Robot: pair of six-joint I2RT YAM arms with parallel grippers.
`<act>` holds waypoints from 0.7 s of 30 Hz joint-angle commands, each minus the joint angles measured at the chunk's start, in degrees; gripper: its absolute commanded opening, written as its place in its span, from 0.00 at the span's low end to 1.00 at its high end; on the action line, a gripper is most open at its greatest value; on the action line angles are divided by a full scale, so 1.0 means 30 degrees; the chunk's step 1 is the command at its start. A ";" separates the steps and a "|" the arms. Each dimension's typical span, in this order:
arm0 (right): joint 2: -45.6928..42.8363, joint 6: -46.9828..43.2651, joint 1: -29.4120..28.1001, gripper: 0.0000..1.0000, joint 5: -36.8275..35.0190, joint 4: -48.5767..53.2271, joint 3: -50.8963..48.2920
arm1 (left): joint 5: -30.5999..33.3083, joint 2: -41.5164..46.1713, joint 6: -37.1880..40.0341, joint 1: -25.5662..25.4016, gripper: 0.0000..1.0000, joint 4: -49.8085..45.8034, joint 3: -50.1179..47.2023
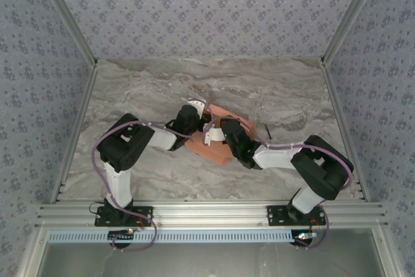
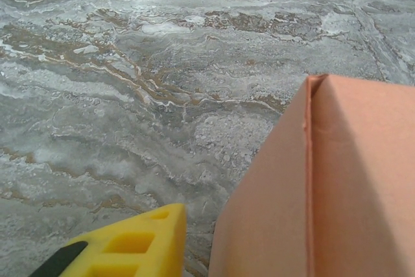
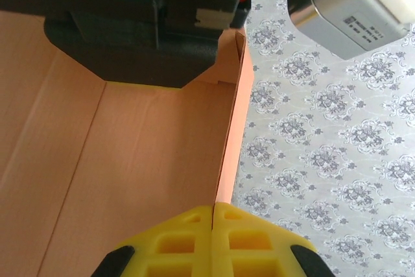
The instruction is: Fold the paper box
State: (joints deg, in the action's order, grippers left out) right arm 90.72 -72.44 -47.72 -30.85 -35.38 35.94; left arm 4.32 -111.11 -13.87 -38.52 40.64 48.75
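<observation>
Paper box (image 1: 211, 149) sits mid-desk (image 1: 142, 89) between both arms, long axis seemingly slanting near-left to far-right. Right pincer (image 3: 213, 217) is clamped tight on the top edge of its upright wall. Left pincer (image 1: 192, 113): one yellow finger (image 2: 139, 241) just left of the outer wall; partly open. Salmon-orange thin card, creased, walls raised.

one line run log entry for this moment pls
stage: folding paper box | right gripper: shut on box wall edge | left gripper: beside box, jaws partly open | box: on marble table
</observation>
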 commanded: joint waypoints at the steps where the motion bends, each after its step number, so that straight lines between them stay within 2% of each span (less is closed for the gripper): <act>1: -0.0313 0.0285 0.0018 0.00 -0.0232 0.1898 -0.0010 | 0.0579 0.0379 0.0373 0.0739 0.33 0.0019 -0.0655; 12: -0.0356 0.0359 0.0000 0.00 -0.0237 0.1931 0.0022 | -0.0869 0.1144 0.0965 0.0818 0.53 0.0948 -0.1843; 21: -0.0925 0.1073 0.0088 0.00 0.0165 0.2777 0.0300 | -0.2509 0.2029 0.1665 0.1209 0.57 0.1855 -0.2676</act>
State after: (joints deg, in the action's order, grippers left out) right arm 89.10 -71.33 -47.81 -30.17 -32.88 35.94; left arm -1.48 -108.07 -10.61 -35.88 43.77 41.65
